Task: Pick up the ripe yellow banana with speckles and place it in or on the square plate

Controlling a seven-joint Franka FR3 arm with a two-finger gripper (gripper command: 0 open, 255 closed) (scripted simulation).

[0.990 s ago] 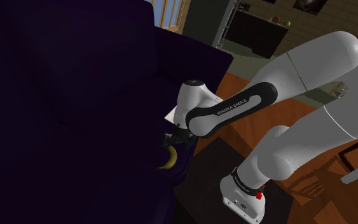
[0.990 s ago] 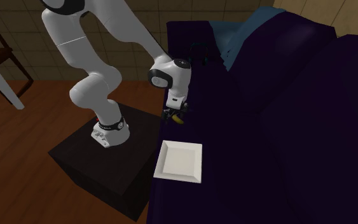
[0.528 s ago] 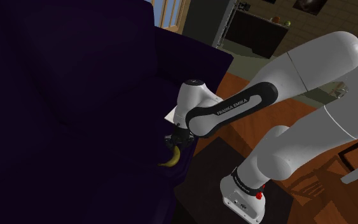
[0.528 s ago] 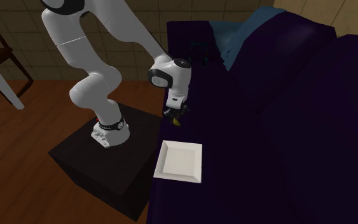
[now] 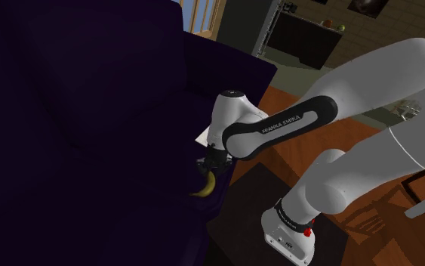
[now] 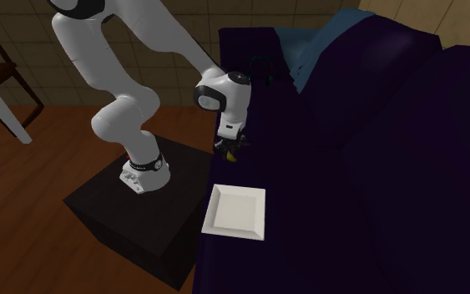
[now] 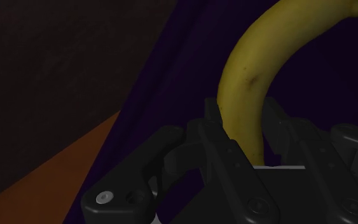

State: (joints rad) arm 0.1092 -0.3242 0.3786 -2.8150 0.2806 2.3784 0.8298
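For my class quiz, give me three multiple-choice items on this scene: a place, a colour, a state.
1. Where does the white square plate lie? A on the wooden floor; B on the dark purple sofa; C on the black stand.
2. What colour is the curved banana? A green; B yellow; C red.
3. The black two-finger gripper is: A open; B shut on nothing; C shut on the banana.
Answers: B, it rests on the seat; B, its skin shows yellow; C, it clasps the banana.
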